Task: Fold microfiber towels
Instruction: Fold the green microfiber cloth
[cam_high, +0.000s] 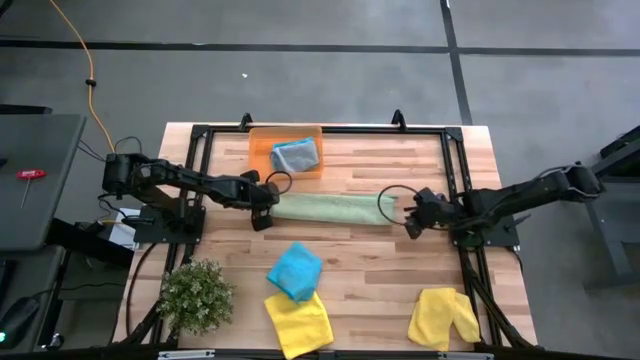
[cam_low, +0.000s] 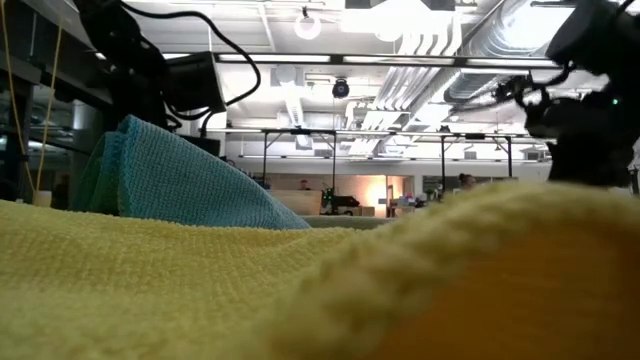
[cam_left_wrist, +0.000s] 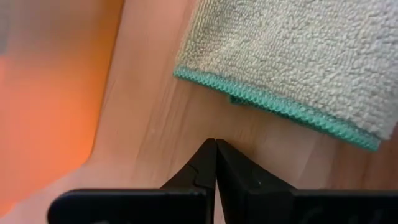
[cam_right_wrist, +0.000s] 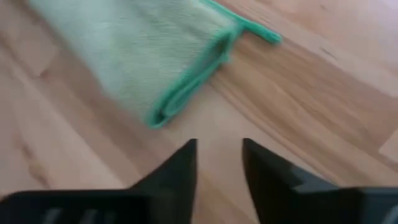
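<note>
The left gripper (cam_left_wrist: 216, 163) is seen with its two dark fingers pressed together on nothing, poised over bare wood just short of the light green towel (cam_high: 335, 208). The right gripper (cam_right_wrist: 219, 163) is held with its fingers spread apart and empty, close to the opposite end of the same towel.

That towel is laid as a long narrow folded strip across the middle of the table (cam_high: 390, 270), between the two grippers. Its nap is shown as looped and pale, and its edges are bound in brighter green stitching; at the right gripper's end the layers are seen doubled over, with a small tail of binding sticking out.

A grey towel (cam_high: 295, 155) is found bunched in the orange tray (cam_high: 262, 152) at the far edge. A teal-blue towel (cam_high: 295, 270) is placed nearer the front, touching a yellow towel (cam_high: 298, 322); a second yellow towel (cam_high: 443, 317) is crumpled at the front right. A small green plant (cam_high: 196, 294) is stood at the front left.
</note>
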